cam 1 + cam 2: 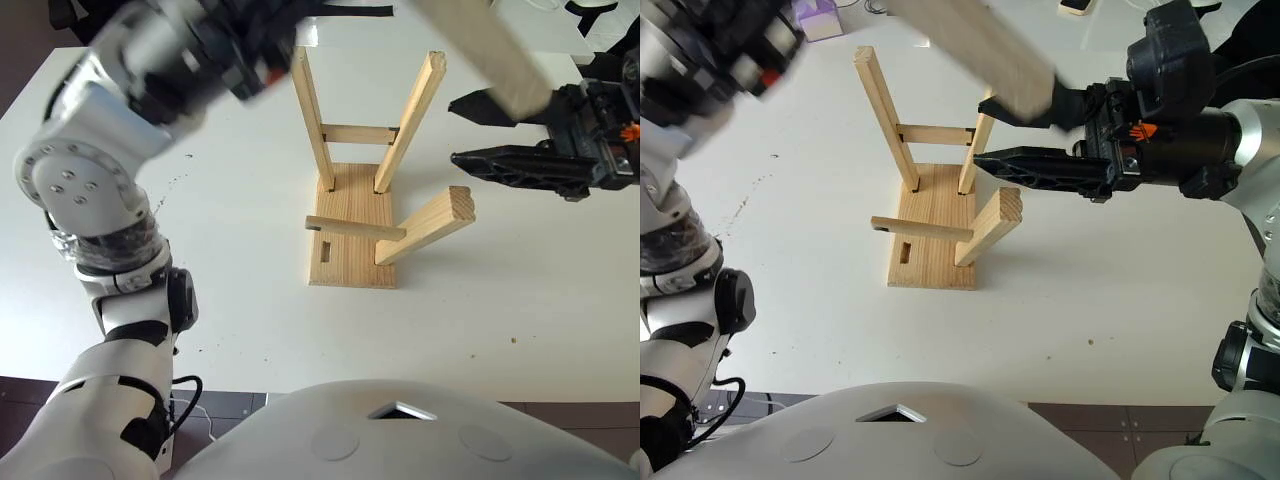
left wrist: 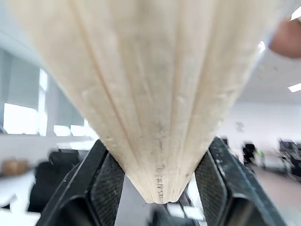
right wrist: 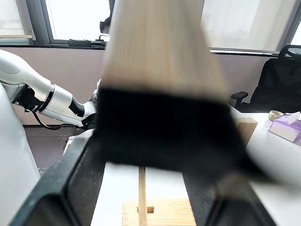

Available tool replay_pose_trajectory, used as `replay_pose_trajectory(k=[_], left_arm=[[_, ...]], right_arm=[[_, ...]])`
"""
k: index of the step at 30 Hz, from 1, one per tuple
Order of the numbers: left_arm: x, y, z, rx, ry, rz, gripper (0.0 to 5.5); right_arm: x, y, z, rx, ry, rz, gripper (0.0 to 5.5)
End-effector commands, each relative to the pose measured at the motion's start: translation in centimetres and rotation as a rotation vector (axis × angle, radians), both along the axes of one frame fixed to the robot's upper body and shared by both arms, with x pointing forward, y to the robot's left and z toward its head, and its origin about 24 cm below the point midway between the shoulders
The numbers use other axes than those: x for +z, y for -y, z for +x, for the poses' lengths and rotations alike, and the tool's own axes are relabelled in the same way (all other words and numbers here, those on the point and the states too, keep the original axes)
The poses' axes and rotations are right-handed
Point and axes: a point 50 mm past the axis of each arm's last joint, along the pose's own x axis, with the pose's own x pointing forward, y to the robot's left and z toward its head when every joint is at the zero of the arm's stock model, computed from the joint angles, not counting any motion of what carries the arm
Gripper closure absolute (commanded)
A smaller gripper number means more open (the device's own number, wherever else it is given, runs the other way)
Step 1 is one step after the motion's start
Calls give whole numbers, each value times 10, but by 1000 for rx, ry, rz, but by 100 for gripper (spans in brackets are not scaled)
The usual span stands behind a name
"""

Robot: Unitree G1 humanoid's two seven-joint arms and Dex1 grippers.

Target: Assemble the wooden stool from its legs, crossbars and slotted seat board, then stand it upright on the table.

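Aloft, loose leg [image 1: 480, 40] pinched in left hand [image 2: 157, 155]; right hand [image 1: 458, 131] spread by its tip.

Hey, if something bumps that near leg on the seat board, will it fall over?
Probably not. The near leg stands upright like the other two, so it looks well seated in the seat board. Its crossbar ends free near an empty slot, so it likely gives little bracing.

Both head views look steeply down over the table [image 1: 250, 320], sharing the seat board [image 1: 350, 265] near frame centre. Each wrist camera faces outward into the room, very close to the same wooden leg [image 2: 150, 94].
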Motion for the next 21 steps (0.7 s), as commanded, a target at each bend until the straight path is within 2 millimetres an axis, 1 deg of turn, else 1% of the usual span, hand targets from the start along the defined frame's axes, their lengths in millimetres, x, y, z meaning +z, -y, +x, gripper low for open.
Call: replay_pose_trajectory(k=[1, 3, 5, 8, 9, 10, 13, 14, 15, 16, 18, 20, 21], left_arm=[[6, -11, 5, 62, -29, -33, 347], [-2, -31, 6, 156, -11, 88, 347], [-12, -54, 2, 233, 8, 261, 347], [-20, -85, -5, 321, 34, 446, 347], [-24, -91, -8, 334, 38, 498, 347], [-33, -95, -13, 343, 49, 564, 347], [-73, -107, -18, 356, 44, 757, 347], [-89, -111, -18, 354, 47, 819, 347], [-107, -111, -18, 333, 30, 871, 347], [-121, -109, -17, 330, 50, 913, 347], [-148, -100, -23, 261, 122, 947, 347], [-165, -94, -31, 210, 171, 943, 347], [-169, -93, -32, 206, 175, 933, 347]], right_arm=[[3, 8, 1, -66, 10, 35, 302], [-1, 26, 2, -168, -1, 31, 302], [-14, 55, -4, -313, -32, -8, 302], [-45, 96, -23, -518, -102, -93, 302], [-55, 105, -30, -560, -133, -119, 302], [-68, 112, -38, -594, -157, -171, 302], [-93, 119, -54, -619, -214, -286, 302], [-100, 118, -57, -609, -211, -345, 302], [-107, 114, -59, -584, -217, -382, 302], [-112, 111, -61, -562, -214, -409, 302], [-114, 103, -59, -521, -203, -422, 302], [-114, 98, -55, -488, -191, -429, 302], [-114, 97, -53, -478, -188, -432, 302]])
